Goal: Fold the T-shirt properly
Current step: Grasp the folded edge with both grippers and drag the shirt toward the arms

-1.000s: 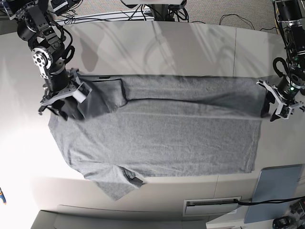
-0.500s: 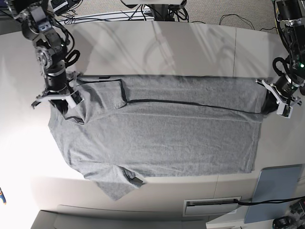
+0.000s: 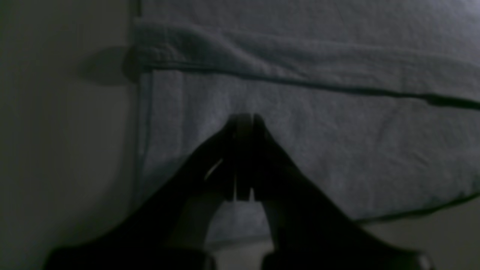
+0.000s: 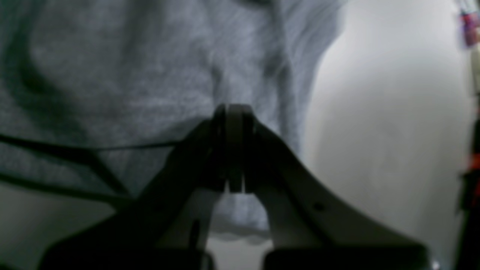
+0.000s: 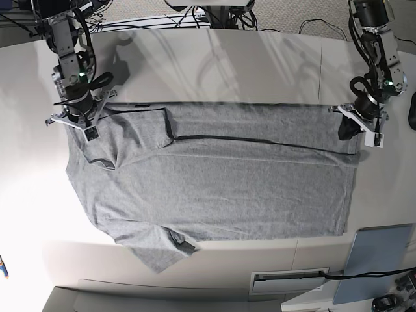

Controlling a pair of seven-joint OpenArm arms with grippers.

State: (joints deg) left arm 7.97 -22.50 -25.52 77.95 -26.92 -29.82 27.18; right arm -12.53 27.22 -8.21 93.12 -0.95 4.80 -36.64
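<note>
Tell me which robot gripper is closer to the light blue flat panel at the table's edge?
Left. The left gripper hovers above that panel's side; the right gripper is far across the grey shirt.

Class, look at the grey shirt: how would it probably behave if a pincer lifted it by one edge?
The shirt would probably hang floppy, since its cloth lies in soft creases and a loose, crumpled sleeve. Its folded strip would likely slip open, as nothing visible fastens it down.
</note>
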